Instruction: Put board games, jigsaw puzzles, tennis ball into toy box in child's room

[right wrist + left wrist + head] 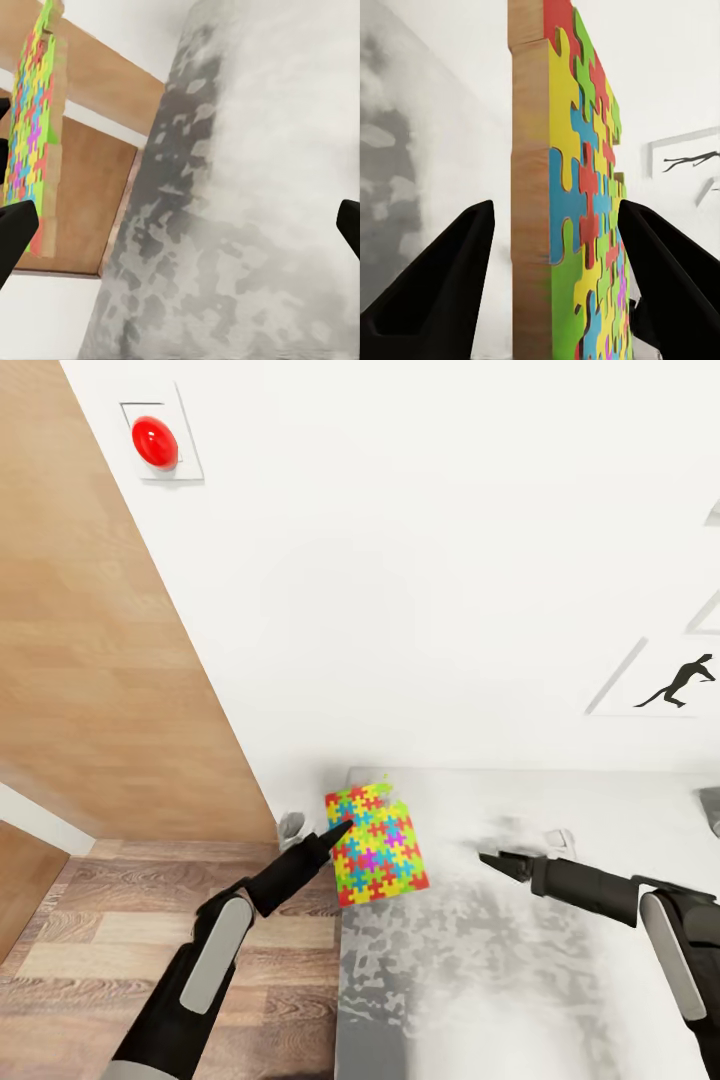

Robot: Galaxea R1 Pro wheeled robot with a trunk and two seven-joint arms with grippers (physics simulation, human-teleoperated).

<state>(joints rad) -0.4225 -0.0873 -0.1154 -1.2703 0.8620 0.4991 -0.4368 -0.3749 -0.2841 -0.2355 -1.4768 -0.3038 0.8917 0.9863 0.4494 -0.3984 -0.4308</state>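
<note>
As left hand (345, 828) grips it | jigsaw puzzle (378, 846) upright, on edge

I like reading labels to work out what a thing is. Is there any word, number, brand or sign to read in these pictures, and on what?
None: no letters or numbers can be read anywhere.
The jigsaw puzzle between the left tool's fingers bears only coloured interlocking pieces.
The wall picture shows a black figure, no caption.
The red button on its wall plate is unmarked.
The table top is plain mottled grey.
</note>
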